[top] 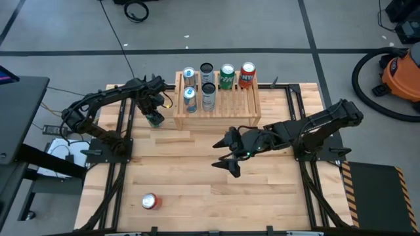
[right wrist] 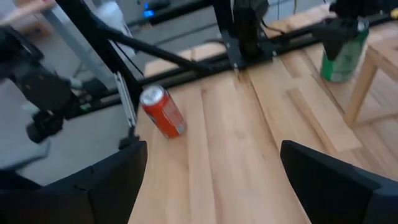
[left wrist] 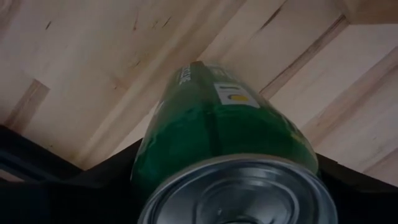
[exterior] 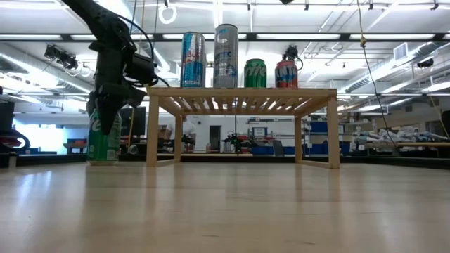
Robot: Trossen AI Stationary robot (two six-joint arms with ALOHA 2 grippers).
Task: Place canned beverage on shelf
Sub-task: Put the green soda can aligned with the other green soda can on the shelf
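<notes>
A green can (top: 155, 119) stands upright on its base on the table, just left of the light-wood shelf (top: 239, 105). My left gripper (top: 153, 108) is above it, pointing straight down, shut on its upper part (exterior: 103, 121). Several cans (top: 209, 88) stand on the shelf's slatted top (exterior: 239, 95). My right gripper (top: 225, 157) hovers open over the table's middle, in front of the shelf, with nothing between its fingers (right wrist: 93, 180). My left gripper holds the green can by its upper side wall (left wrist: 149, 165), just under the rim, pinched between the two fingers. The fingers come from above, pointing down, one on either side. The can stands upright with its base on the table (exterior: 103, 160).
A red can (top: 151, 201) stands upright near the table's near left corner, also seen in the right wrist view as the red can (right wrist: 163, 111). Bare wood spreads between it and the shelf. An orange vacuum (top: 401, 72) stands on the floor, far right.
</notes>
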